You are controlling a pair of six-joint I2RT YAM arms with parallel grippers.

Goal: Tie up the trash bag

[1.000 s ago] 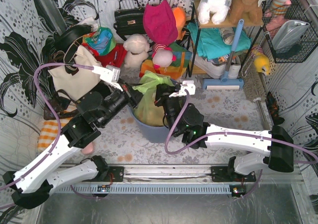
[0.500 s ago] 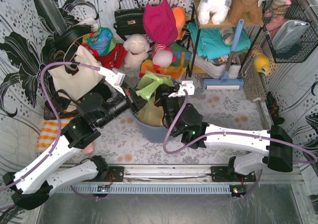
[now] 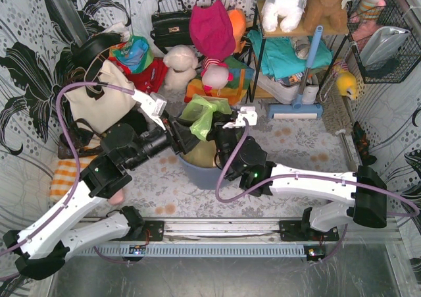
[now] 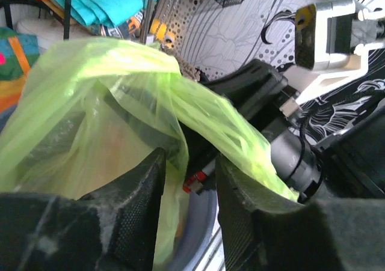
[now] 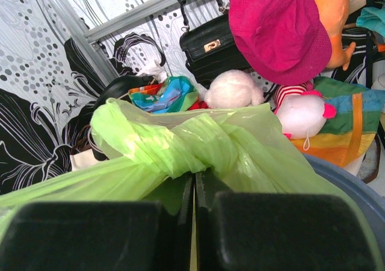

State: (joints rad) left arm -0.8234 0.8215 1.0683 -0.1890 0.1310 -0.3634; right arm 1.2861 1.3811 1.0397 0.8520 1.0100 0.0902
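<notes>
At left of centre in the overhead view, the left gripper [image 3: 179, 139] sits at the bin's edge. Its wrist view shows the jaws apart, with a fold of the trash bag [image 3: 200, 111] hanging loose in the gap and not clamped. At centre frame, the bag stands in the bin [image 3: 205, 173], its mouth gathered above the rim. To the right of the bag, the right gripper [image 5: 194, 187] has its jaws together, pinching the film just below a rope-like twist.

Hazards, judged from this position:
- Slip: if you pull before the left jaws close, the fold will likely slide out and the twist will loosen.
- Tear: the film is thin, so a hard or sideways pull from the right side may stretch or split it.
- Collision: the two wrists are close together over the bin, so a wide crossing move could knock them together or tip the bin.

Materials: the bag is glossy, translucent lime-green film, creased and soft, with tan contents showing through. The bin is rigid, smooth, blue-grey and round. The pads [image 4: 129, 214] are black and grainy.
</notes>
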